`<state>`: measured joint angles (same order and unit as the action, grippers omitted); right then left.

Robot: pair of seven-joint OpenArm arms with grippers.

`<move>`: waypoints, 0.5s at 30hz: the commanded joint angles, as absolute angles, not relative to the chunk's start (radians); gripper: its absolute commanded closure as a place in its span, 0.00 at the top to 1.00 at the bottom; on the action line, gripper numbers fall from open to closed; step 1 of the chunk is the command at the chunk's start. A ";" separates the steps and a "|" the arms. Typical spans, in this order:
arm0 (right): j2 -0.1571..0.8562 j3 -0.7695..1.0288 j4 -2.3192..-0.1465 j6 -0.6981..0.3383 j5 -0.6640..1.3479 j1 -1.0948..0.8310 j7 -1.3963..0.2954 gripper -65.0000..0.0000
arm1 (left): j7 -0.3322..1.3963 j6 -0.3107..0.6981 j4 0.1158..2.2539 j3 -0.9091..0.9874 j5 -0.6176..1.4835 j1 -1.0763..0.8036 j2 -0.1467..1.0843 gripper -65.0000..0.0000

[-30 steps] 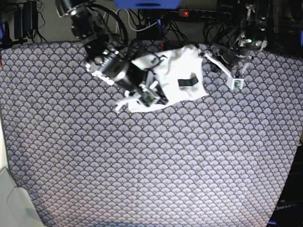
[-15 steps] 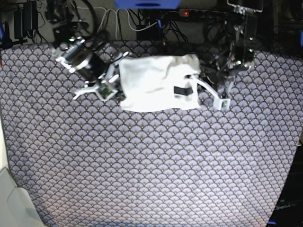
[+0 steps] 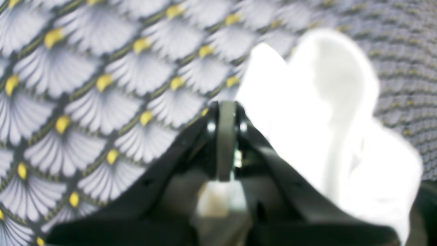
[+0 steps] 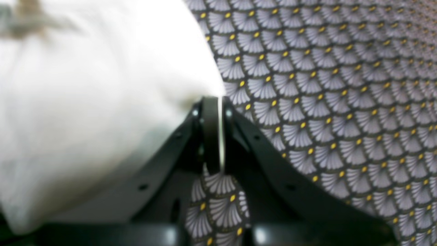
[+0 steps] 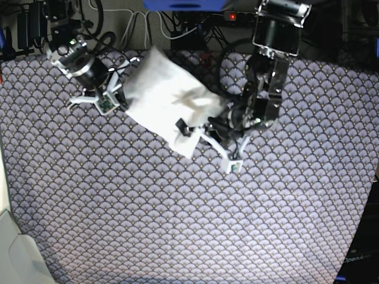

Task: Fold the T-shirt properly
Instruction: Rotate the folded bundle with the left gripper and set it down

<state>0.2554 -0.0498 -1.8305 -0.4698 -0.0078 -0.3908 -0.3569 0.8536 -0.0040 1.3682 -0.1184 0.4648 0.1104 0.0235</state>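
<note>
The white T-shirt [image 5: 163, 94] is a folded bundle at the back of the table, plain side up, with its black tag [image 5: 182, 127] near the lower right corner. No print shows. My right gripper [image 5: 118, 97] is shut on its left edge. In the right wrist view [image 4: 213, 100] a thin strip of the T-shirt [image 4: 85, 102] is pinched between the jaws. My left gripper [image 5: 204, 127] is shut at the lower right corner. In the left wrist view [image 3: 227, 106] the T-shirt [image 3: 324, 119] billows just right of the closed tips.
A scallop-patterned cloth [image 5: 189, 225] covers the table. Cables and a power strip [image 5: 237, 16] run along the back edge. A pale object [image 5: 15, 254] sits at the front left corner.
The T-shirt has turned and shifted left, now lying diagonally. The left arm swung forward and left toward the middle. The right arm pulled back to the far left.
</note>
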 commanded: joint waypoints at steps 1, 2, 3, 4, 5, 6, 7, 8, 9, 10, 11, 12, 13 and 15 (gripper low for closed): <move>0.265 -0.047 -1.834 -0.466 0.001 -0.384 -0.334 0.00 | 0.842 -0.005 1.399 -0.099 0.469 0.150 0.038 0.01; 0.266 -0.045 -1.825 -0.466 0.001 -0.381 -0.334 0.00 | 0.842 -0.005 1.417 -0.079 0.469 0.153 0.044 0.01; 0.266 -0.045 -1.819 -0.466 0.001 -0.378 -0.334 0.00 | 0.842 -0.005 1.442 -0.045 0.469 0.147 0.065 0.01; 0.266 -0.045 -1.817 -0.466 0.001 -0.371 -0.334 0.00 | 0.843 -0.005 1.466 -0.013 0.472 0.128 0.087 0.01; 0.268 -0.045 -1.816 -0.466 0.001 -0.366 -0.334 0.00 | 0.843 -0.005 1.484 0.013 0.472 0.111 0.102 0.01; 0.268 -0.045 -1.811 -0.466 0.001 -0.364 -0.334 0.00 | 0.843 -0.005 1.504 0.041 0.472 0.088 0.120 0.01; 0.269 -0.045 -1.810 -0.466 0.001 -0.352 -0.334 0.00 | 0.843 -0.005 1.527 0.070 0.473 0.058 0.147 0.01; 0.277 -0.044 -1.808 -0.466 0.001 -0.344 -0.334 0.00 | 0.843 -0.005 1.549 0.093 0.476 0.033 0.163 0.01; 0.283 -0.044 -1.807 -0.466 0.001 -0.337 -0.334 0.00 | 0.845 -0.005 1.573 0.110 0.476 -0.002 0.180 0.01; 0.286 -0.044 -1.805 -0.466 0.001 -0.328 -0.334 0.00 | 0.854 -0.005 1.600 0.125 0.476 -0.045 0.193 0.01; 0.288 -0.042 -1.805 -0.466 0.001 -0.326 -0.334 0.00 | 0.872 -0.005 1.623 0.134 0.476 -0.090 0.199 0.01; 0.289 -0.036 -1.805 -0.466 0.001 -0.315 -0.334 0.00 | 0.897 -0.005 1.644 0.139 0.472 -0.128 0.199 0.01; 0.294 -0.024 -1.805 -0.466 0.001 -0.305 -0.334 0.00 | 0.909 -0.005 1.664 0.139 0.472 -0.156 0.194 0.01; 0.298 -0.001 -1.791 -0.466 0.001 -0.286 -0.334 0.00 | 0.923 -0.005 1.693 0.131 0.473 -0.206 0.183 0.01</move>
